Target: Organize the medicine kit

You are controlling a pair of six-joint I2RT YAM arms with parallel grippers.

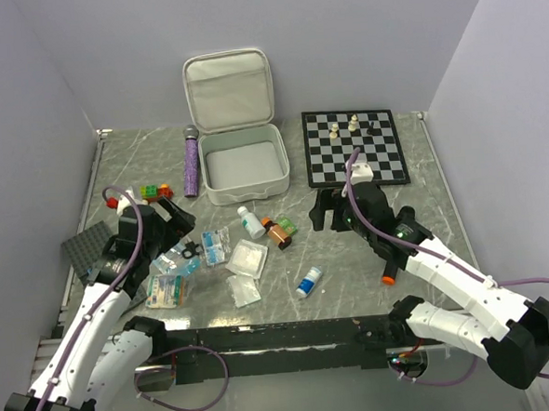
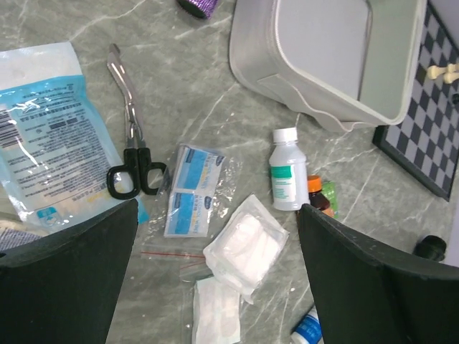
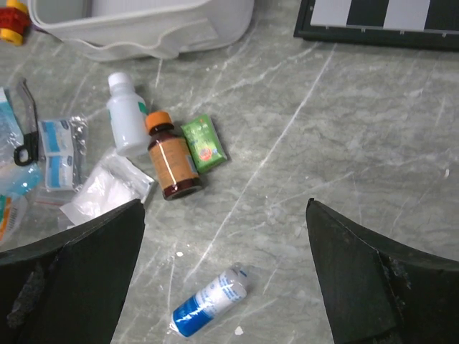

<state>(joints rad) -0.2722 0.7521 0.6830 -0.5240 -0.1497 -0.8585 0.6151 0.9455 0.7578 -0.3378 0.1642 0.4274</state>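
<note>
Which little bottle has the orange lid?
The brown bottle, lying between the white bottle and the green packet. The white bottle's cap is white, and the blue-and-white bottle lies alone, with no orange on it.

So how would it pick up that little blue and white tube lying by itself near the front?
Probably from straight above, pinching across the middle of the blue and white tube. It lies flat and alone, with bare table along both long sides, so there is room to close in across its narrow width.

White medicine kit (image 1: pixel 244 161) – black-white checked chessboard (image 1: pixel 355 147) – purple glitter microphone (image 1: pixel 191 161).
</note>
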